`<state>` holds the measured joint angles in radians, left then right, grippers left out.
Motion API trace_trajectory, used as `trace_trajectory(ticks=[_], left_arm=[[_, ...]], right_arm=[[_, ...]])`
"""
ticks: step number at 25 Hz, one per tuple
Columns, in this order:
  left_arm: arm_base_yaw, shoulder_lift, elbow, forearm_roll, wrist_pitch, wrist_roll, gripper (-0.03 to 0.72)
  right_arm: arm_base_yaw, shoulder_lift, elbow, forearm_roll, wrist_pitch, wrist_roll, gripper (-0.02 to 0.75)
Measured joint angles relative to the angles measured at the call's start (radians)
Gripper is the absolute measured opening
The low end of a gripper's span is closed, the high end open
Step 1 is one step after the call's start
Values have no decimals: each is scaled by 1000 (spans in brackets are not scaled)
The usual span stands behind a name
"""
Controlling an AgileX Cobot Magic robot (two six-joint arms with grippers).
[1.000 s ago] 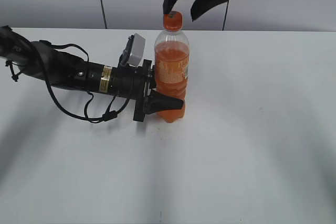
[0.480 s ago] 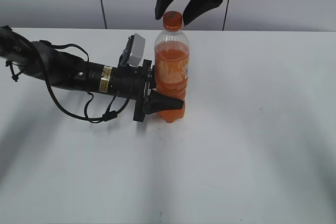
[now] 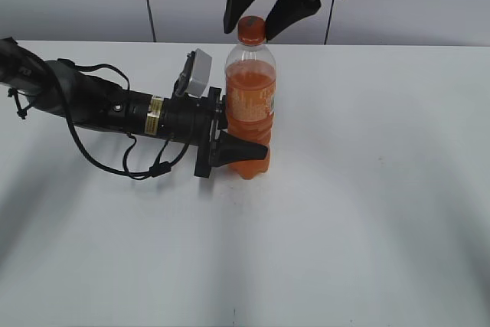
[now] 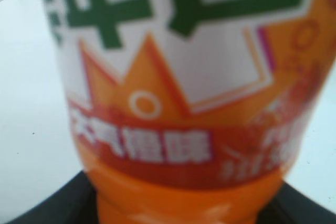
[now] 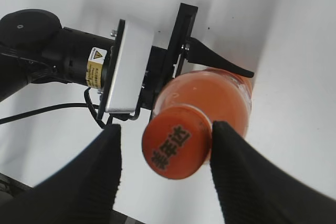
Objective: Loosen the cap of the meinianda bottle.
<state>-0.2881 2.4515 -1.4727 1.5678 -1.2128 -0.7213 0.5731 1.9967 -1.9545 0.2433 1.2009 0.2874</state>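
The meinianda bottle (image 3: 249,105) stands upright on the white table, filled with orange drink; its label fills the left wrist view (image 4: 178,103). My left gripper (image 3: 246,134) is shut on its waisted lower body, with one black finger (image 3: 245,151) across the front. The orange cap (image 3: 251,30) with dark print sits on top (image 5: 177,141). My right gripper (image 3: 253,22) hangs open over it, one finger on each side (image 5: 167,153). The right-hand finger (image 5: 233,156) lies close against the cap, and a gap shows at the left-hand finger (image 5: 105,161).
The left arm (image 3: 99,105) lies low across the table's left half with loose cables (image 3: 142,166) and a white camera box (image 3: 200,70). A grey wall stands behind the table's far edge (image 3: 398,44).
The right gripper has come down and shifted left, from above and beside the cap to straddling it. The bottle and the left arm have not moved.
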Motion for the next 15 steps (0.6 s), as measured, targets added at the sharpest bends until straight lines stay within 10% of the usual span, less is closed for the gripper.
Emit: trace_trajectory(ticks=[15], left_arm=[[0,0,0,0,0,-1,401]], right_arm=[[1,1,0,-20,-5,0,408]])
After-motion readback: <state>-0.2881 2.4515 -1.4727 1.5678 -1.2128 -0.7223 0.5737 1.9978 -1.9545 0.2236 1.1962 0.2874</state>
